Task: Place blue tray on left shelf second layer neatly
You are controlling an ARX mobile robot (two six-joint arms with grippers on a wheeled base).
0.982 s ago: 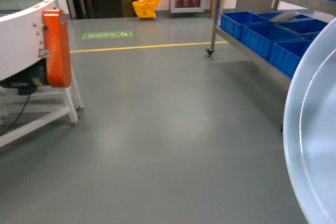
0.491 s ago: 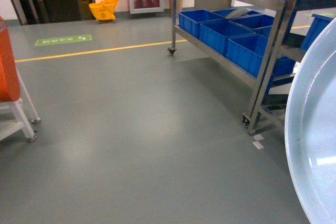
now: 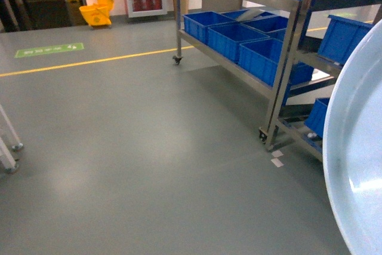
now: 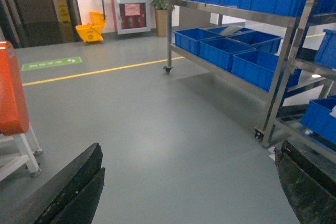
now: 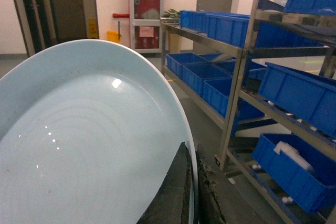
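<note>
The pale blue tray (image 3: 358, 147) fills the right edge of the head view, held up on its side. In the right wrist view the tray (image 5: 89, 140) covers the left half, and my right gripper (image 5: 194, 195) is shut on its rim, one finger on each face. The left shelf (image 3: 285, 58), a steel rack with bright blue crates on its tiers, stands ahead to the right; it also shows as the rack (image 4: 236, 13) and the rack (image 5: 210, 32) in the wrist views. My left gripper (image 4: 189, 150) is open above bare floor, holding nothing.
A second steel rack (image 3: 352, 34) with blue crates joins the first on its right. A white machine's legs (image 3: 9, 150) stand at the left edge, its orange cover (image 4: 10, 93) nearby. A yellow mop bucket (image 3: 95, 13) and a yellow floor line (image 3: 89, 61) lie farther back.
The view has swung right: the racks have slid left and come closer, and the white machine has almost left the frame. The tray stays in the right gripper.
</note>
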